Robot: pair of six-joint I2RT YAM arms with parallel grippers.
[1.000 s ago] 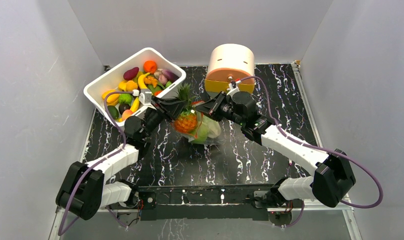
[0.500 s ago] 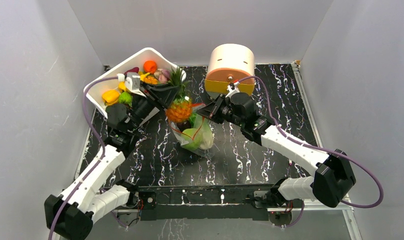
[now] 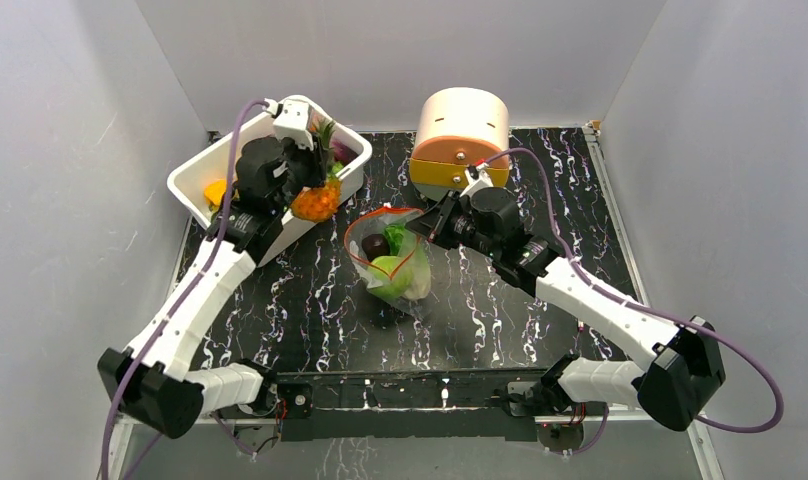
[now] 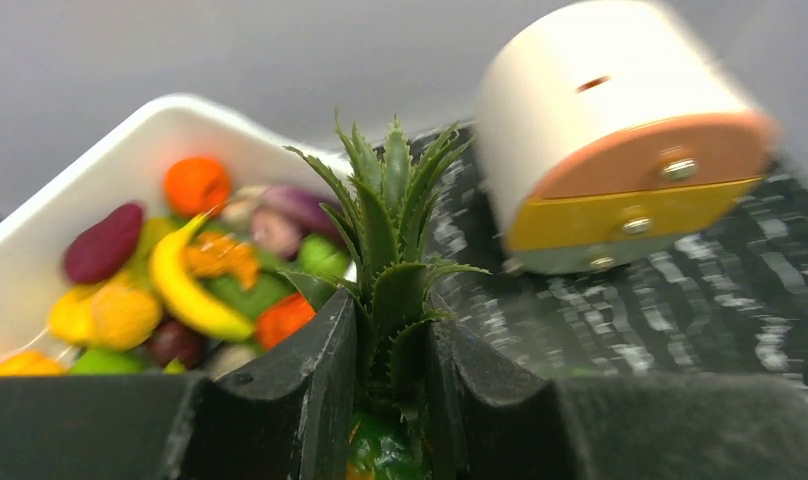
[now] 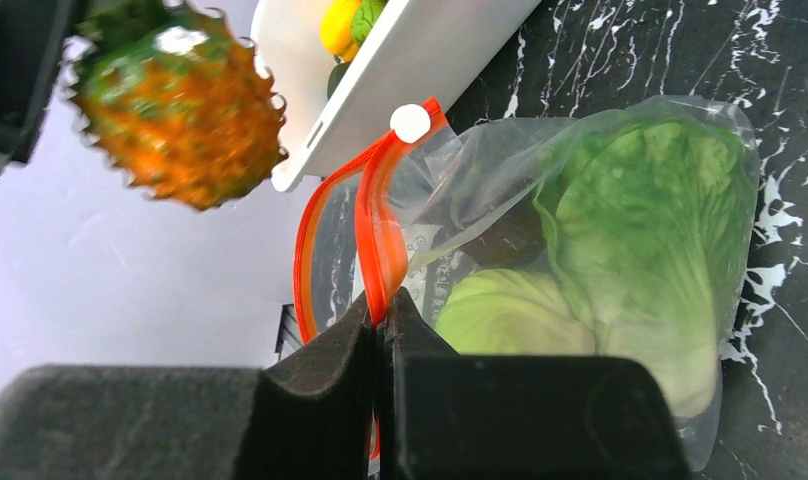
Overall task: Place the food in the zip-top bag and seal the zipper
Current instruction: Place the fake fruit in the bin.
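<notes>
The clear zip-top bag [image 3: 392, 265] lies mid-table with its mouth gaping open. Inside are a leafy lettuce [image 5: 660, 220], a pale-green cabbage [image 5: 510, 315] and a dark piece [image 3: 375, 245]. My right gripper [image 3: 427, 222] is shut on the orange-red zipper [image 5: 375, 230] at the mouth's right edge, holding that edge up. My left gripper [image 4: 392, 340] is shut on the green crown of a toy pineapple [image 3: 315, 202]. It hangs in the air at the white tub's near long side, left of the bag and apart from it.
The white tub [image 3: 195, 180] at back left holds several more toy fruits and vegetables. The round cream-and-orange drawer box [image 3: 462, 135] stands behind the bag, close to my right wrist. Grey walls close in both sides and the back.
My left arm has carried the pineapple up and back-left, from over the bag's mouth to beside the tub. The bag's open mouth is now uncovered. My right gripper has held its grip.
</notes>
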